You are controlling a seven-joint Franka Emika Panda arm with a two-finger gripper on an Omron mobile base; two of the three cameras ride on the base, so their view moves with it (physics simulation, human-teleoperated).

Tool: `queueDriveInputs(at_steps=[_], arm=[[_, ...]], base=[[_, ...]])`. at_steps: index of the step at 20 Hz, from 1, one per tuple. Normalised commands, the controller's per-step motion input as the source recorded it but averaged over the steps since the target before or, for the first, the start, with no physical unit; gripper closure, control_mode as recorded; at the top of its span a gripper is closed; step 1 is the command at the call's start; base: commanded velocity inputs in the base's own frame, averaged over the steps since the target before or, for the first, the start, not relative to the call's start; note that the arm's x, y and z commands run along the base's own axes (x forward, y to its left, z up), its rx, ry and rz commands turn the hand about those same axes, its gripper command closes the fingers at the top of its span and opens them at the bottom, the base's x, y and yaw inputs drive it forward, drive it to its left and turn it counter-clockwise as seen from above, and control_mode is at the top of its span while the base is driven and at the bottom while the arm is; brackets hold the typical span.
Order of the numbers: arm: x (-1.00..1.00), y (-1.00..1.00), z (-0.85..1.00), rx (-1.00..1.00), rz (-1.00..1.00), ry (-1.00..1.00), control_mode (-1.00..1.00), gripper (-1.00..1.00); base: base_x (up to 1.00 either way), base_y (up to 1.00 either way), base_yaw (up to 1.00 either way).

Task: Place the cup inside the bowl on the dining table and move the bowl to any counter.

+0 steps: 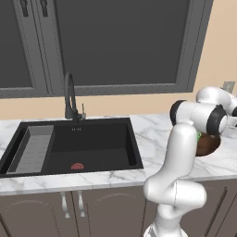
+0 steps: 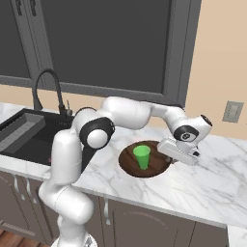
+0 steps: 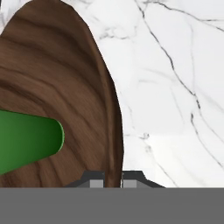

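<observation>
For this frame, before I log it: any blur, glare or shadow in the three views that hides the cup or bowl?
Right base view: sharp, flat rendered light, cup upright in bowl, both clear. Left base view: no blur, but the arm covers most of the bowl. Hand view: very close, bowl rim between the fingertips, faint shadow on the counter.
</observation>
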Motion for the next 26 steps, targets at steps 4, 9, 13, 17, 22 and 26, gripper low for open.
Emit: queueDriveInputs(at_steps=[4,9,13,17,22,26], arm=[[0.01,-0.02,-0.16,0.0,0.0,0.0,-1.0,1.0],[0.1,0.0,-0.27,0.0,0.0,0.0,-1.0,1.0],[0.08,0.0,-0.19,0.0,0.0,0.0,-1.0,1.0],[0.06,0.0,-0.17,0.0,0.0,-0.01,-1.0,1.0],[0.02,0.0,-0.1,0.0,0.0,-0.02,-1.0,1.0],[0.0,0.0,0.0,0.0,0.0,0.0,-1.0,1.0]], base=[[0.0,0.0,0.0],[0.0,0.0,0.0],[0.0,0.0,0.0],[0.0,0.0,0.0],[0.0,0.0,0.0],[0.0,0.0,0.0]])
